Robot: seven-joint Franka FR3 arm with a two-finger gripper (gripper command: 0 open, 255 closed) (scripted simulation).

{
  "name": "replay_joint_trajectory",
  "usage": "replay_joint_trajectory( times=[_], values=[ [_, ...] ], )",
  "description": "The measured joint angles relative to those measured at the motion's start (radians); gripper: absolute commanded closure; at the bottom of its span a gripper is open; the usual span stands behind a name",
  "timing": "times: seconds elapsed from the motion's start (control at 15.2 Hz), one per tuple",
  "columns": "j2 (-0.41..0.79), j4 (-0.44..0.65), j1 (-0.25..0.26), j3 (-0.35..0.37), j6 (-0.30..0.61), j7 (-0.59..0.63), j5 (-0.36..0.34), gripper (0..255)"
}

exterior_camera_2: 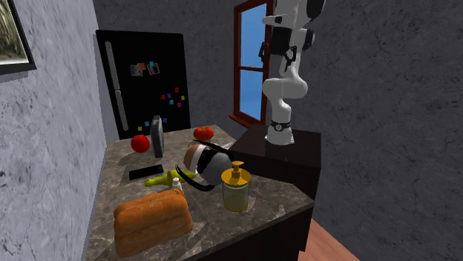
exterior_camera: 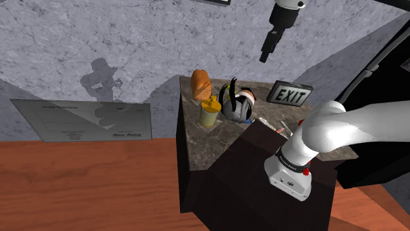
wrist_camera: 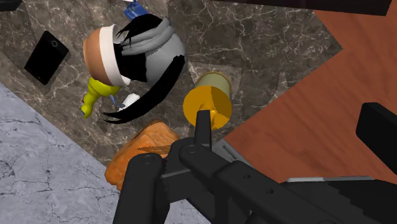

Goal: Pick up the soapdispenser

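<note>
On counter (exterior_camera_2: pixel 119 185): yellow soap dispenser (exterior_camera_2: pixel 236 189) upright, contents unclear | gripper (exterior_camera: pixel 265 54) high above, spread, empty

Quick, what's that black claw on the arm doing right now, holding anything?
Gripper: open, holding nothing, hanging above the yellow pump-top soap dispenser.
</note>
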Motion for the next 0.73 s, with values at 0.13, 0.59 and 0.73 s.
replay_joint_trajectory(
  times=[0.13,0.59,0.73],
  values=[
    [0.005,-0.01,0.0,0.0,0.015,0.001,-0.001,0],
    [0.098,-0.15,-0.012,-0.023,0.253,-0.009,-0.031,0],
    [0.149,-0.175,-0.019,-0.03,0.332,-0.012,-0.042,0]
  ],
)
